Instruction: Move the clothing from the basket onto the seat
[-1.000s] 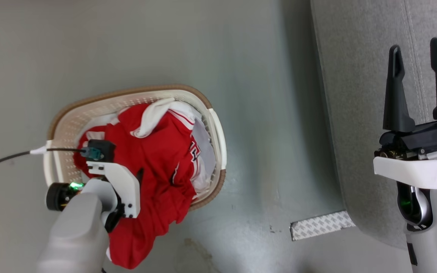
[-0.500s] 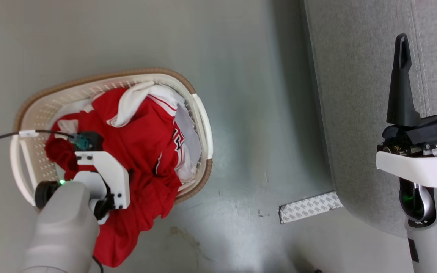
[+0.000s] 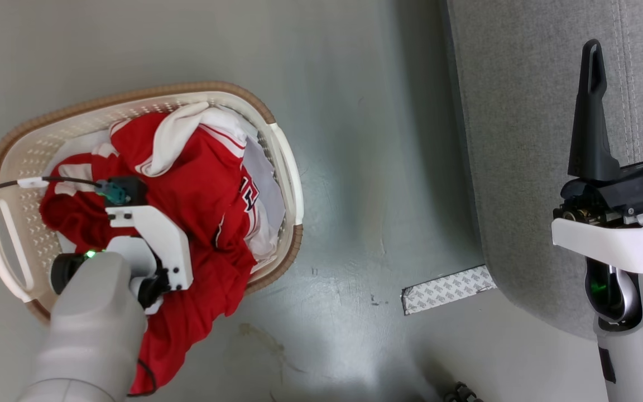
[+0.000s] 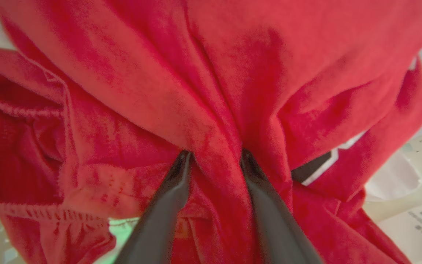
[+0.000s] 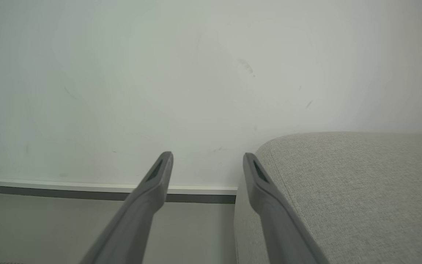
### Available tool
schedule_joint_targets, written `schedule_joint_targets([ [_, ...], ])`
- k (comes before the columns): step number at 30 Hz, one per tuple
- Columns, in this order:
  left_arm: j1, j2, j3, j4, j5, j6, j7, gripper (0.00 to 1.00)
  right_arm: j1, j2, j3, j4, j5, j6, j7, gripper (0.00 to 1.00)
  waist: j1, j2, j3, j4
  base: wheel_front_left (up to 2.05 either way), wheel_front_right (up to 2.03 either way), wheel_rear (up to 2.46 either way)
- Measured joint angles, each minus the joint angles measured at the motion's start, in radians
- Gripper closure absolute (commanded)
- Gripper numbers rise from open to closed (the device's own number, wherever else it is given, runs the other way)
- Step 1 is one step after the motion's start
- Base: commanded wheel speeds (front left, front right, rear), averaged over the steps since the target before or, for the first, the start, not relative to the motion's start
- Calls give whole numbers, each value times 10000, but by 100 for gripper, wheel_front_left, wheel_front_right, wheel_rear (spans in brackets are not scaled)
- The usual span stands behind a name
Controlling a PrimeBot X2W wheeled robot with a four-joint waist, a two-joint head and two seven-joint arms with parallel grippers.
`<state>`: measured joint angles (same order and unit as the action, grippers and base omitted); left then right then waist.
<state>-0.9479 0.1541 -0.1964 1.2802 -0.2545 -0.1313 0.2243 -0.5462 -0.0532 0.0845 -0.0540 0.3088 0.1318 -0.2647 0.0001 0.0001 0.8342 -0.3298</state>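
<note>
Now we see left pincer (image 4: 214,156) spread, tips sunk in clothing (image 3: 193,184) in basket (image 3: 76,109), a red fold between them; right pincer (image 3: 624,39) spread too, beside seat (image 3: 522,139).

grey floor (image 3: 355,139), basket (image 3: 132,96), seat (image 3: 522,139), tape strip (image 3: 447,289)

Patterned strip (image 3: 449,289) on grey floor (image 3: 355,139)
</note>
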Motion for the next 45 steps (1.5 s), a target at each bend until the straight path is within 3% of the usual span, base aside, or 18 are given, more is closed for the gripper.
schedule_joint_targets([
  [1, -14, -4, -29, 4, -25, 2, -46, 100, -2, 2, -2, 0, 0, 0, 0, 0, 0, 0, 10, 13, 0, 0, 0],
  [15, 305, -209, -878, -309, -830, 0, -1133, 100, -43, 15, -221, 186, -265, 0, 0, 0, -1, 0, -804, 434, 0, 0, 0],
  [26, 1340, -134, -2079, -1221, -1979, 0, -2359, 100, 388, -36, -182, 581, -568, 0, -2, 0, -1, 0, -2494, 934, 0, 0, 0],
  [45, 3011, 132, -3634, -3267, -3701, -2, -4180, 100, 1551, -673, 265, 1490, -339, 0, -2, 0, -2, 0, -5718, 1963, 0, 0, 0],
])
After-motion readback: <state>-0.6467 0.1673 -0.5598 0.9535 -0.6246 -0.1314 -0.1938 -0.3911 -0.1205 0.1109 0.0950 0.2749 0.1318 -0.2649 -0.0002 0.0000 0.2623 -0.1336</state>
